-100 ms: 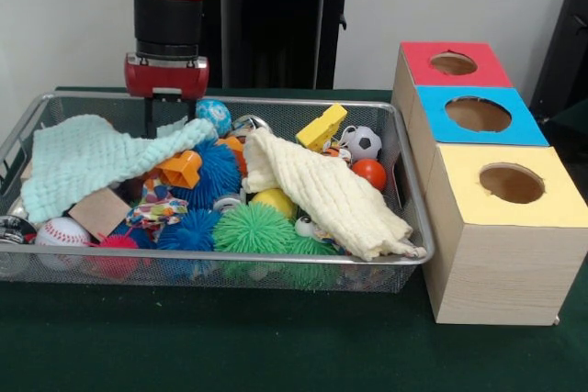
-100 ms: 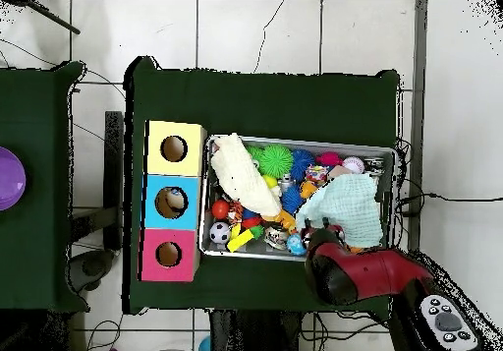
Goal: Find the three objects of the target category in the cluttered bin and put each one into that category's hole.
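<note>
Two cloths drape the bin (image 1: 404, 262); the target category is not shown, so which toys are wanted cannot be told.
Front: the gripper (image 1: 166, 115) dips in at the bin's 11 o'clock, finger state unclear, green cloth (image 1: 87, 161) at its 9, cream cloth (image 1: 322, 192) lying long toward 4. Overhead: three boxes (image 2: 174, 201) at the bin's 9.
</note>
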